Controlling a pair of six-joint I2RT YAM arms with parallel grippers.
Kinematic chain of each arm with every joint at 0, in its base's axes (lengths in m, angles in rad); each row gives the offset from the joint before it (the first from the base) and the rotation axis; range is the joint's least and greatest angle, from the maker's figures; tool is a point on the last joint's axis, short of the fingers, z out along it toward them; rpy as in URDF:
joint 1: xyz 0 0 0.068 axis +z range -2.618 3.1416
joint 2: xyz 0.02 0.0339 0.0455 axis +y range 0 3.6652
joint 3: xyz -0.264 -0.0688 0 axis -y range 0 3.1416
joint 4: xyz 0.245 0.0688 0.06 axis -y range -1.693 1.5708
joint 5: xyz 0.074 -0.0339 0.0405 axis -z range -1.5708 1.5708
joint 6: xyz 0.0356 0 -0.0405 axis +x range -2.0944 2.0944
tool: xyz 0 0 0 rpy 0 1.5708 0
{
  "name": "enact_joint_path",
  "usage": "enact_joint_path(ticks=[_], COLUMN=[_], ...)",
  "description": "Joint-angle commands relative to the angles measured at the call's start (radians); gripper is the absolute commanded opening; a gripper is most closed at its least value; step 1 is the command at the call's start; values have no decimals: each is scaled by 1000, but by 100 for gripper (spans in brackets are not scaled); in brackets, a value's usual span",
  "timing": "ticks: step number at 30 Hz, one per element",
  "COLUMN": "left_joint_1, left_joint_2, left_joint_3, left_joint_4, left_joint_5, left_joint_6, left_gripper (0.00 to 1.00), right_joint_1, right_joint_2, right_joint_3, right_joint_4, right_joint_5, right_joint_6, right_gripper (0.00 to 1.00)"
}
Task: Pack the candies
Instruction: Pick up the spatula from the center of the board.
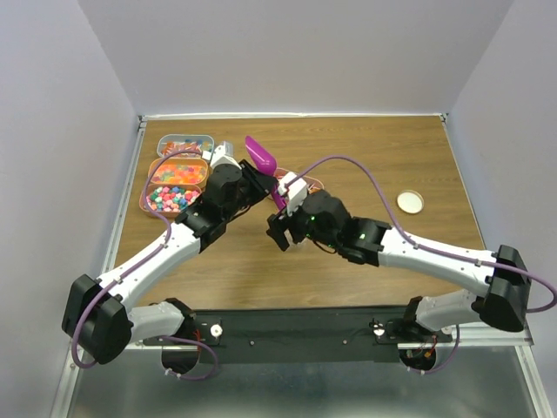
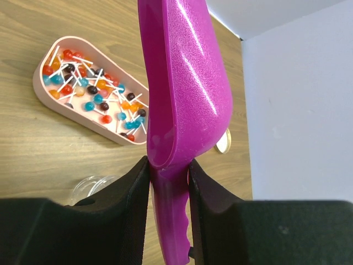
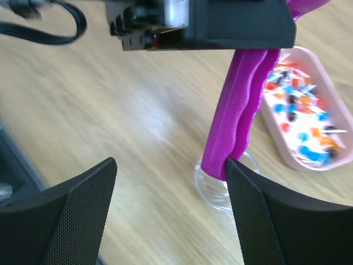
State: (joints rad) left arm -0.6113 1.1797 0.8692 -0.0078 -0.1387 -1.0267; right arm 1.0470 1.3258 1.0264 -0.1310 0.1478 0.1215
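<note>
My left gripper [image 1: 259, 180] [image 2: 168, 165] is shut on the magenta scoop [image 1: 260, 156] [image 2: 185, 77], at the neck where bowl meets handle, and holds it above the table. The scoop's inside does not show. Its handle [image 3: 238, 118] hangs down beside my right gripper [image 1: 283, 228] [image 3: 171, 168], which is open, with one finger [image 3: 259, 210] touching the handle's end. Candies fill trays at the back left: pastel balls [image 1: 170, 199], orange gummies [image 1: 178, 173], red-orange pieces [image 1: 184, 143]. A pink tray of lollipops [image 2: 91, 88] [image 3: 309, 118] lies past the scoop.
A clear round jar [image 3: 220, 190] [image 2: 91, 185] stands on the wooden table under the scoop handle. A round cream lid [image 1: 410, 202] [image 2: 223, 142] lies at the right. Grey walls close the table's back and sides.
</note>
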Motion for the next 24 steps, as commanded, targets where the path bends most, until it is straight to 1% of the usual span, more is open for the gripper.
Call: enact_joint_path(ticks=[1,8,15,19,20,22,24], left_joint_1=[-13,-31,-45,-50,-51,-53,-53], left_joint_2=[5,-6,-6,-8,-8,-11,-11], left_joint_3=[33,25,14,10,10,11,14], left_joint_4=[-55,-61,-64,-66,-66,-67,-69], left_joint_5=[-70,-78,-81,-81,-81,-82,-82], left_joint_6=[-27,-44,-46,-47,-49,-49,-47], left_gripper=[0,0,0,0,0,0,0], right_joint_1=[94,120,120,120,120,120,120], right_joint_2=[85,150,167,174,177,187,197], right_joint_3=[40,43,24,18,17,20,17], right_joint_4=[-56,-4,54,82,87,90,99], right_joint_5=[384,470,539,544,541,539,545], right_joint_6=[-111,-146,-160,-186,-189,-197,-201], right_gripper=[82,73,69,68,65,63,57])
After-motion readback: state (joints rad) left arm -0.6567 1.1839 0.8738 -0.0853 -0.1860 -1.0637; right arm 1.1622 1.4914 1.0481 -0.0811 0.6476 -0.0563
